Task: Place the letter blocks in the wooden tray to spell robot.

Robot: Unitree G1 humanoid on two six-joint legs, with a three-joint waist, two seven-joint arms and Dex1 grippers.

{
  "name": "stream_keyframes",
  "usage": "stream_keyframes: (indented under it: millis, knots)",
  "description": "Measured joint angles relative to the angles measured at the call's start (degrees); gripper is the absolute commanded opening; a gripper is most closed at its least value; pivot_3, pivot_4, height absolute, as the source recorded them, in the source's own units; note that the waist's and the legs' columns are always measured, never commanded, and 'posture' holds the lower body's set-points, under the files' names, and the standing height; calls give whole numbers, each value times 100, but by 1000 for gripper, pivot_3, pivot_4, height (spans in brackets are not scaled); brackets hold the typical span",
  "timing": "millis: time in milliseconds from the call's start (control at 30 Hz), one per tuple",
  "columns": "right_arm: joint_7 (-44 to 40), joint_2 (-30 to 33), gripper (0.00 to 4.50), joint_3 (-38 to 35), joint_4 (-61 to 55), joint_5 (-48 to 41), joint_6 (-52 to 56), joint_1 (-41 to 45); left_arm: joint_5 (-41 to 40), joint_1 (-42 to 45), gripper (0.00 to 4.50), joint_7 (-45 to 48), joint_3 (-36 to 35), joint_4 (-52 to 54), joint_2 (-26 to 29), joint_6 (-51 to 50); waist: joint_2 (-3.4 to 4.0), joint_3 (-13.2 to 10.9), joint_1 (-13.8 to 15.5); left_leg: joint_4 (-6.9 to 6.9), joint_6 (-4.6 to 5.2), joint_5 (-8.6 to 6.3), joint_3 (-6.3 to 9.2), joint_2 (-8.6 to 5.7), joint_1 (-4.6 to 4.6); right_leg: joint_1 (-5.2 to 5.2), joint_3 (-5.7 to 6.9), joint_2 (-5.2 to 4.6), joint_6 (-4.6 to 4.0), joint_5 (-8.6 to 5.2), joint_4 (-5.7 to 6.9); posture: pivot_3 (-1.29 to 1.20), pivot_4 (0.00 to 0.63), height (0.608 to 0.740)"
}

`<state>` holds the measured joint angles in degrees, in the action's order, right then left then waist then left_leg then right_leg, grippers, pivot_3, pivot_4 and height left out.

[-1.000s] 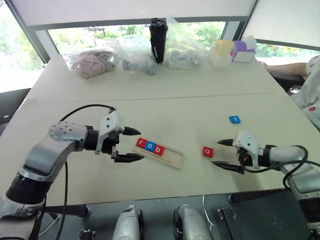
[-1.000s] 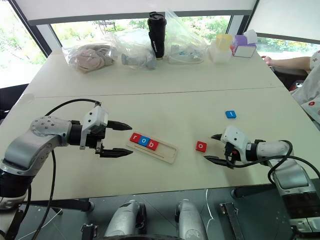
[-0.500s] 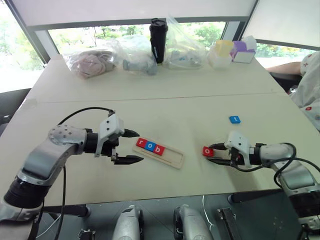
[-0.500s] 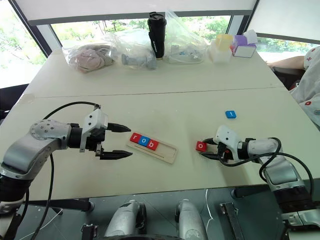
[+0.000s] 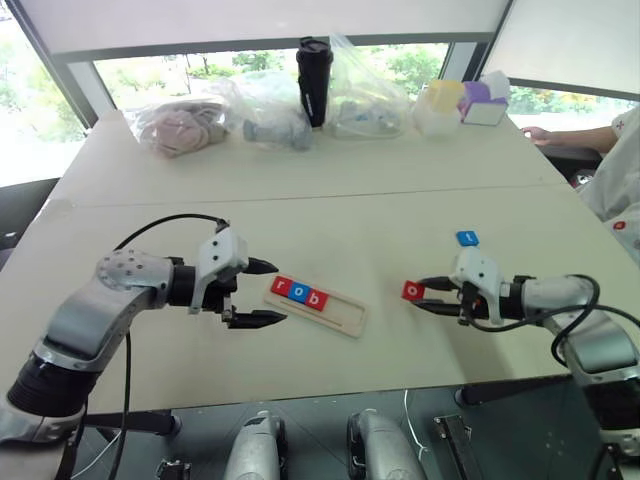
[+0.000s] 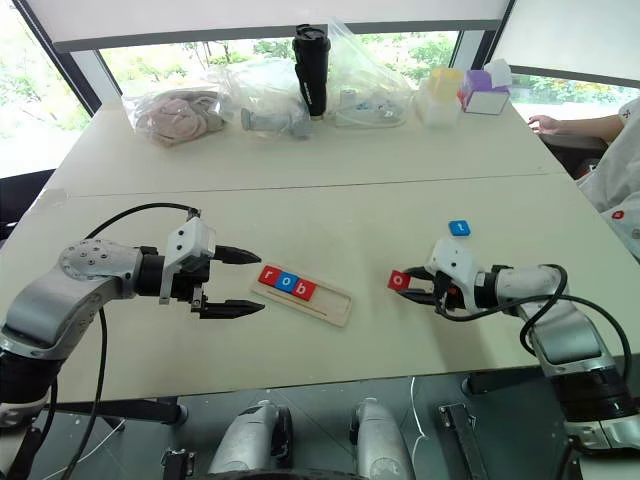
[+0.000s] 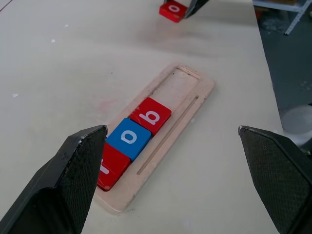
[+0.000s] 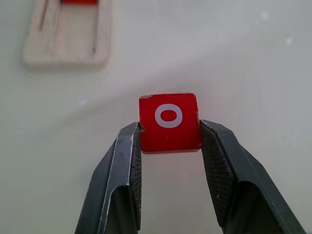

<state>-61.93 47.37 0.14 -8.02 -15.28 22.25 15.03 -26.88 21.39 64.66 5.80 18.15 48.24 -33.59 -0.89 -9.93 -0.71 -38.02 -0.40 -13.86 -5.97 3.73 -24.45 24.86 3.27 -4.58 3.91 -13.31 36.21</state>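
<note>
Wooden tray (image 7: 192, 105) groove's right end lies open.

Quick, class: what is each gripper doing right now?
Left gripper: open, holding nothing, beside the tray.
Right gripper: shut on the red o block.

Pale beige table (image 5: 330, 210), a seam running across it. Near side: wooden tray (image 5: 318, 304) lies at a slant, well left of a lone blue tile (image 5: 467, 239) lying flat on the tabletop. Far edge, by the window: a bag of pinkish stuff (image 5: 180, 124), clear plastic bags (image 5: 272, 108), a black tumbler (image 5: 312, 81) standing upright, a yellow box (image 5: 443, 105), a purple-and-white box (image 5: 484, 103).
</note>
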Motion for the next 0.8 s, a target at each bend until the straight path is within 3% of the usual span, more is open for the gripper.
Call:
stream_keyframes:
  millis: [167, 400, 800]
  knots:
    - [594, -221, 1168, 314, -1146, -172, 1279, 457, 0, -5, 4500, 40, -6, -2, 76, 23, 0, 1, 9, 0, 0, 0, 2, 1, 0, 1, 1, -1, -1, 0, 1, 0, 150, 740]
    - [1717, -1113, 1168, 1086, -1708, -181, 2950, 803, 0, -124, 4500, 75, -178, 4, 271, 37, 0, 1, 10, -1, 0, 0, 3, 0, -5, 5, 0, -6, -2, 0, 0, 0, 150, 740]
    - [2434, -1459, 1168, 1656, -2164, -196, 3911, 823, -6, -313, 4500, -73, -286, 109, 279, 29, 0, 2, 5, 0, 0, 0, 1, 0, -5, 5, 1, -4, -2, 0, 0, 0, 150, 740]
